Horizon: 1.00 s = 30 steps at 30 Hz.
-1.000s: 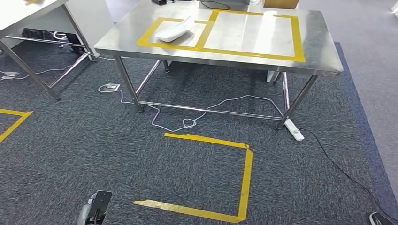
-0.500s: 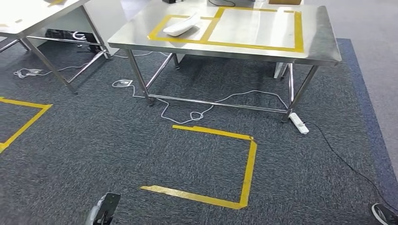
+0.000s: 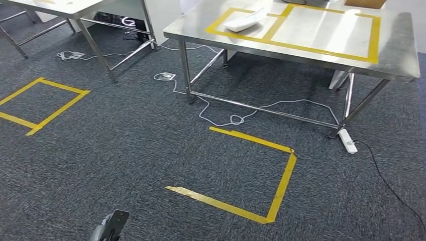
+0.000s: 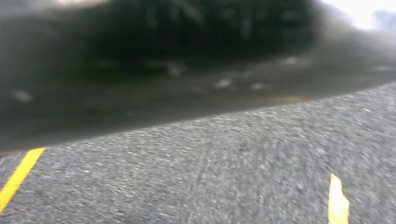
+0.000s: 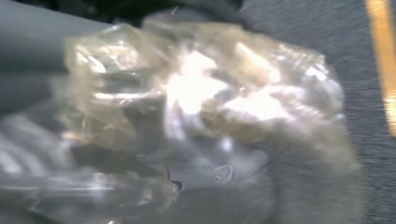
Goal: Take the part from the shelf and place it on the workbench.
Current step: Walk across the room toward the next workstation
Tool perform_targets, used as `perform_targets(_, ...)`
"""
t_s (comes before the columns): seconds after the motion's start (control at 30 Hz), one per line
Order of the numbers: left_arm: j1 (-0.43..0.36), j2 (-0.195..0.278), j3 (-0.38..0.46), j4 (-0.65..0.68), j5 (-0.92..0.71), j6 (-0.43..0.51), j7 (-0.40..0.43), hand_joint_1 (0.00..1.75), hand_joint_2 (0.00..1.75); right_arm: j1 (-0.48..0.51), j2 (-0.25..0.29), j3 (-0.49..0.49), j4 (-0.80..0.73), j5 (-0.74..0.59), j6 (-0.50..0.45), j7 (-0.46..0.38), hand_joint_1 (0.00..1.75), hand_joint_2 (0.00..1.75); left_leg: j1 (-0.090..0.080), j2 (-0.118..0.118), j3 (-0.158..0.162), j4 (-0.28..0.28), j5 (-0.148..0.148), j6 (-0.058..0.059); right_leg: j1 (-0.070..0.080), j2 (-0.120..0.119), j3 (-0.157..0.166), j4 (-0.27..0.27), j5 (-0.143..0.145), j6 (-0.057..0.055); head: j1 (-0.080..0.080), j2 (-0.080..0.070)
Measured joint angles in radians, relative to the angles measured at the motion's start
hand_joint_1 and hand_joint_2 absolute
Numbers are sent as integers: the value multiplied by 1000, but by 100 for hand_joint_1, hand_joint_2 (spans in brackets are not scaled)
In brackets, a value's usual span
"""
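In the right wrist view my right hand [image 5: 42, 51] holds a part wrapped in a crinkled clear plastic bag [image 5: 210, 102], blurred and hanging over the dark carpet. The bag hides most of the fingers. The steel workbench [image 3: 281, 54] stands at the upper right of the head view, marked with yellow tape rectangles. A white curved part [image 3: 244, 21] lies inside the smaller rectangle. My left arm [image 3: 110, 228] hangs low at the bottom edge, and how its hand is set is not visible. The left wrist view is blurred carpet with yellow tape.
A yellow tape bracket [image 3: 281, 186] marks the carpet in front of the bench, and another tape square [image 3: 55, 108] lies to the left. A second steel table [image 3: 85, 7] stands at the upper left. Cables [image 3: 221, 113] and a power strip [image 3: 347, 140] lie under the bench.
The whole picture has shifted: the camera has turned left, so the bench and floor tape now sit further right. The tape square on the left has come further into view.
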<state>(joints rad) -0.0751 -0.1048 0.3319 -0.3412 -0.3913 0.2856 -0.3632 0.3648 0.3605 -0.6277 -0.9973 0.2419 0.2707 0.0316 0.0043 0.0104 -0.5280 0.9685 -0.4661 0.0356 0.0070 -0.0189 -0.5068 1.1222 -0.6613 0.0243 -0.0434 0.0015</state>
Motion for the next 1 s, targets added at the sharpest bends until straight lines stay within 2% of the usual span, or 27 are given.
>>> perform_targets(0.03,0,0,0,2,-1,0,1,0,0,1,0,0,0,0,0,1,0,0,0,-11,-5,1,3,0,-4,11,-36,70,-24,4,0,0)
perform_targets(0.07,2,0,0,5,-2,0,1,0,0,3,0,0,0,0,0,1,0,0,0,-22,-8,1,5,0,-8,16,-63,118,-32,7,0,0)
perform_targets(0.1,4,0,0,9,-3,0,2,0,0,3,0,0,0,0,0,1,0,0,0,-33,-10,3,6,-2,-11,17,-73,127,-17,9,0,0)
perform_targets(0.13,5,0,0,12,-4,0,2,0,0,3,0,0,0,0,0,1,0,0,1,-45,-11,4,7,-4,-14,20,-64,96,16,12,0,0)
perform_targets(0.17,6,-1,0,14,-4,0,3,0,0,3,0,0,0,0,0,1,0,0,2,-56,-11,7,8,-7,-17,27,-39,34,60,13,0,0)
perform_targets(0.2,5,-1,0,16,-4,0,4,0,0,3,0,0,0,0,0,1,0,0,1,-68,-12,10,8,-11,-21,48,-11,-34,95,15,0,0)
perform_targets(0.23,3,-1,0,17,-5,-1,7,0,0,4,0,0,0,0,0,1,0,0,0,-79,-17,15,9,-17,-24,68,11,-92,116,15,0,0)
perform_targets(0.27,2,-2,0,19,-6,-1,10,0,0,4,0,0,0,1,1,2,0,0,-1,-89,-23,19,11,-24,-26,84,22,-127,124,13,0,0)
perform_targets(0.3,1,-2,0,20,-7,-2,13,0,0,4,0,0,0,1,1,2,0,0,-1,-99,-30,21,14,-31,-26,92,25,-138,121,10,0,0)
perform_targets(0.37,6,-1,0,26,-11,-3,19,0,0,2,0,0,0,1,2,2,0,0,3,-114,-42,24,20,-45,-26,74,24,-139,124,-4,0,0)
perform_targets(0.43,10,0,0,33,-14,-3,22,0,0,2,0,-1,0,2,3,1,0,0,3,-88,-61,59,-6,-54,-28,50,27,-142,132,-20,-6,0)
perform_targets(0.5,10,-1,0,36,-16,-3,23,0,0,4,0,-2,0,3,4,1,0,0,2,-42,-109,169,-74,-60,-25,22,25,-143,136,-27,-12,0)
perform_targets(0.53,10,-2,-1,37,-16,-3,23,0,0,4,0,-2,0,3,4,1,0,0,3,-29,-138,238,-106,-62,-22,6,23,-143,136,-28,-14,0)
perform_targets(0.57,10,-3,-1,39,-17,-3,24,0,0,4,0,-2,0,3,4,1,0,0,4,-23,-157,290,-125,-63,-20,-8,19,-143,136,-29,-13,0)
perform_targets(0.6,12,-4,-1,41,-17,-3,24,0,0,3,0,-3,0,3,4,1,0,0,4,-19,-162,311,-125,-63,-19,-22,17,-142,135,-29,-14,0)
perform_targets(0.63,14,-4,-1,42,-17,-3,25,0,0,2,0,-3,0,3,4,1,0,0,5,-16,-146,291,-107,-62,-17,-35,15,-142,133,-30,-13,0)
perform_targets(0.67,15,-4,-1,43,-17,-3,25,0,0,2,0,-3,0,3,4,1,0,0,4,-9,-113,235,-77,-59,-16,-47,16,-142,131,-30,-14,0)
perform_targets(0.73,13,-3,-1,44,-18,-5,27,0,0,1,0,-3,0,5,5,0,0,0,-1,34,-35,98,-30,-49,-12,-67,24,-141,126,-25,-14,0)
perform_targets(0.77,11,-4,-1,44,-19,-7,27,0,0,0,0,-3,0,6,5,-1,0,0,-4,51,-11,53,-20,-43,-9,-76,27,-141,123,-21,-13,0)
perform_targets(0.8,10,-5,-2,45,-22,-10,28,0,0,-2,0,-3,0,10,5,-3,0,0,-8,62,-3,33,-19,-38,-7,-84,30,-140,122,-17,-11,0)
perform_targets(0.87,13,-6,-4,50,-30,-15,29,0,0,-7,0,-4,0,20,7,-10,0,0,-10,44,-6,27,-16,-28,-7,-100,37,-142,120,-7,-8,0)
perform_targets(0.9,16,-6,-6,52,-34,-17,29,0,0,-11,0,-6,1,28,10,-13,0,0,-9,36,-7,23,-12,-21,-8,-91,36,-137,113,-1,-8,0)
perform_targets(0.93,18,-7,-8,55,-38,-17,29,0,0,-15,0,-10,4,37,14,-17,0,0,-7,26,-8,19,-7,-14,-10,-70,27,-117,96,4,-7,0)
perform_targets(1.0,17,-9,-13,56,-40,-17,27,0,0,-25,0,-26,17,61,27,-29,0,0,-5,5,-14,14,0,-4,-14,-13,-24,-13,37,11,-3,0)
